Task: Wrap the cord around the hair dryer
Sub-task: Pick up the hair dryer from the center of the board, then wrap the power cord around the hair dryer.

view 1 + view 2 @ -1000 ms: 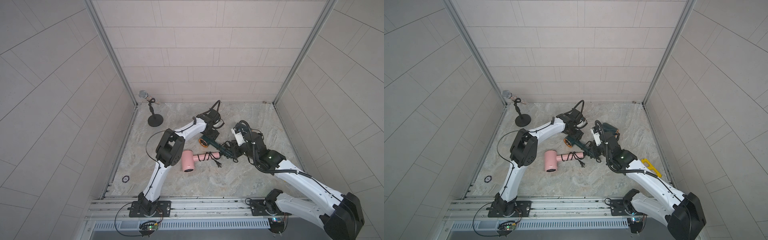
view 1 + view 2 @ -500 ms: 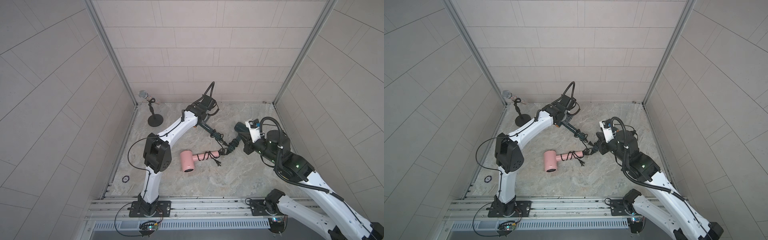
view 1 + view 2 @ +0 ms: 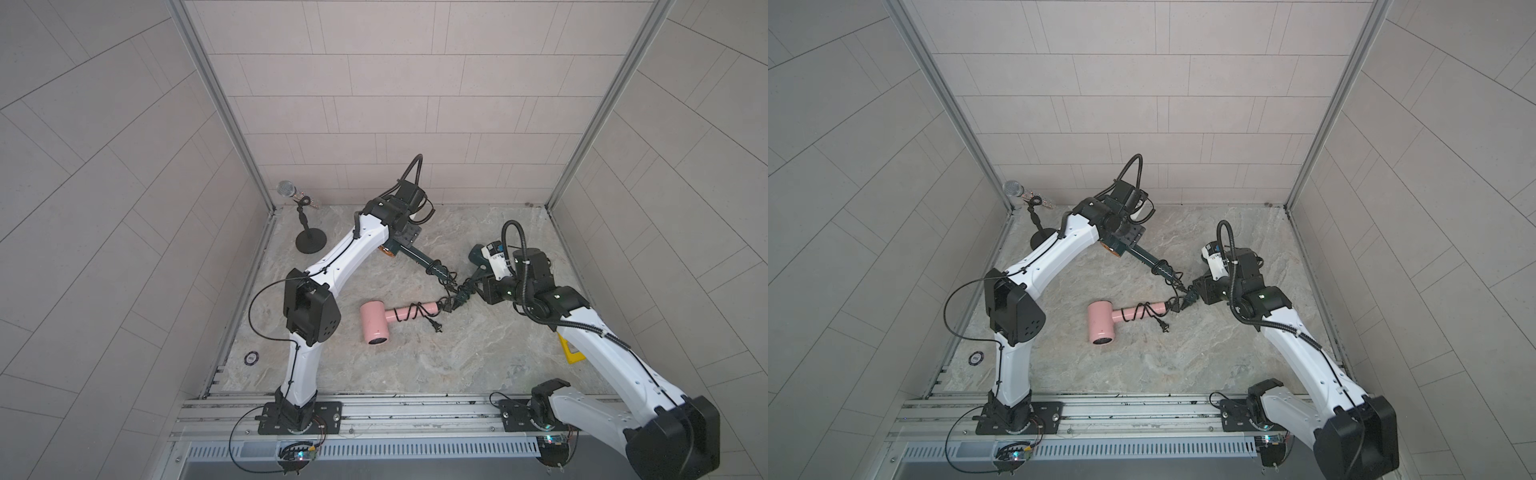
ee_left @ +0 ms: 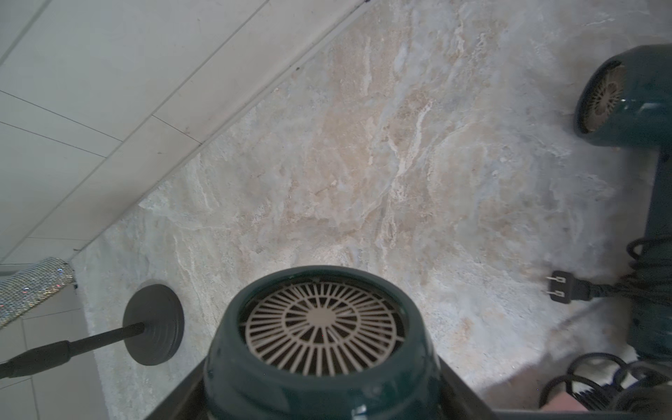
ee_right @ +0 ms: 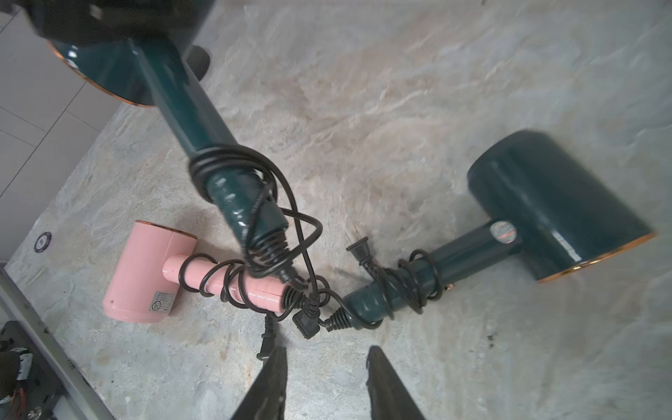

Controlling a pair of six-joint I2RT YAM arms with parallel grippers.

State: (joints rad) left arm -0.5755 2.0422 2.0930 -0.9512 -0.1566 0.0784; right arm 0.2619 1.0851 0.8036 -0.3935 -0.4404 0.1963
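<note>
**Holding the teal dryer up by its head, cord only half tamed**

Clamping the left gripper (image 3: 406, 240) tight on the fat barrel of a glossy dark-teal plastic hair dryer (image 5: 189, 120), toward the back of the beige marble-look tabletop (image 3: 415, 365) and up off the surface. Looks like a chunky drum head with a copper-orange rim at one end and a pale spoked grille at the other, plus a long straight handle slanting down toward the right arm. Got its thin black cord (image 5: 218, 154) bunched in a few tight turns round the lower handle, just above the ribbed strain relief. Goes slack after that: loose loops sagging off the handle end into a tangle of cords and plugs (image 5: 307, 322) by the tail of a pink plastic hair dryer (image 5: 142, 269). Can't tell for sure which plug belongs to which dryer.

Lying flat on the marble, that pink one, black cord spiralled neatly down its handle. Same deal for a second dark-teal hair dryer (image 5: 552, 203) beside the right arm, cord wrapped round the handle.

Hovering the right gripper (image 5: 327, 351) just short of the tangle, black fingers (image 5: 272, 382) parted with only bare tabletop between them, gripping nothing.

Also spotted in the back corner: a silver glittery microphone (image 3: 286, 190) on a black round-based stand (image 3: 311, 243).
</note>
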